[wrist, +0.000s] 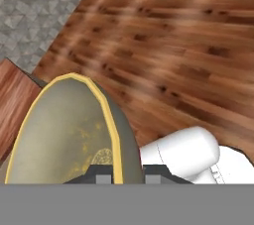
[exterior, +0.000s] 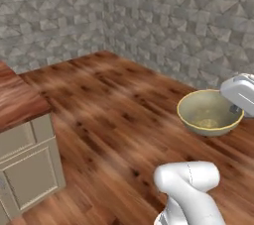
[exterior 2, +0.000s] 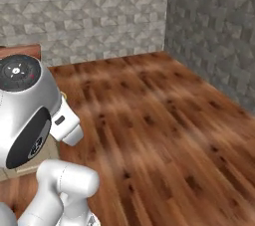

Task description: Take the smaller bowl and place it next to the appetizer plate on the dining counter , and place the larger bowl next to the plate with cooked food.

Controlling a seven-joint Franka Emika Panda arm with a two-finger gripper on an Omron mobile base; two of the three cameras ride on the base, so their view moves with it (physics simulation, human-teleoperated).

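Note:
The smaller bowl (exterior: 208, 112), beige with a yellow rim and a yellowish inside, hangs in the air above the wooden floor. My gripper (exterior: 234, 109) is shut on its right rim. In the hand view the bowl (wrist: 64, 135) lies close below the hand, and the gripper (wrist: 124, 175) pinches its thin rim between the fingertips. The dining counter (exterior: 17, 97), with a reddish-brown top and a beige cabinet base, stands at the left. The larger bowl, the appetizer plate and the plate with cooked food are out of view.
Wood-plank floor (exterior: 109, 115) stretches ahead to grey stone walls (exterior: 163, 16) that meet in a corner. A strip of the counter top (wrist: 15, 102) shows left of the bowl in the hand view. My own arm (exterior 2: 30, 115) blocks the left of the right base view.

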